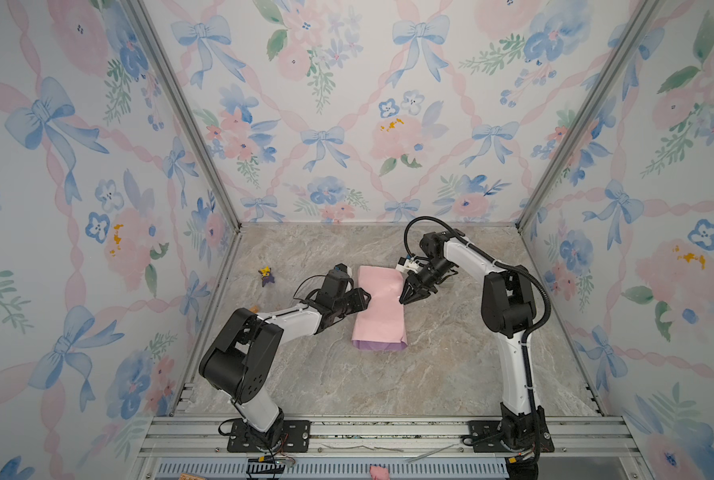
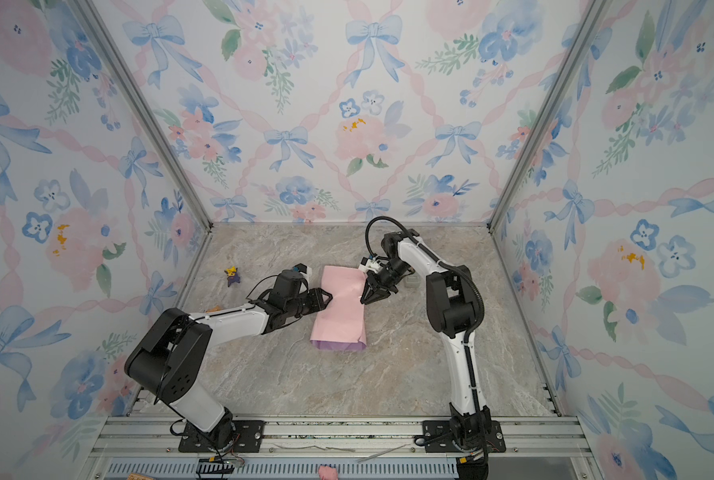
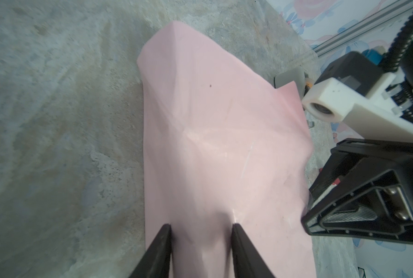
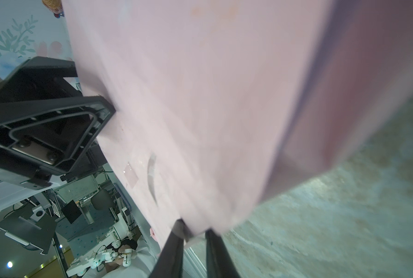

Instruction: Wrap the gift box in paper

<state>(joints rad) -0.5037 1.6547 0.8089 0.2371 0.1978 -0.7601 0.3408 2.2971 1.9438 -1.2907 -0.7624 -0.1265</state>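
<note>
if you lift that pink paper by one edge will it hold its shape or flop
Probably floppy: the paper lies in soft folds and creases rather than flat. Likely very light, since its edge looks thin. Pushed sideways, it would probably buckle or bunch before sliding.

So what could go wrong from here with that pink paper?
The paper is only loosely folded, its near end gaping lilac; if the left end effector lifts off, the fold may spring open. The right end effector sits at the thin edge and could drag or tear it. The gift box is hidden, so it may shift unnoticed.
</note>
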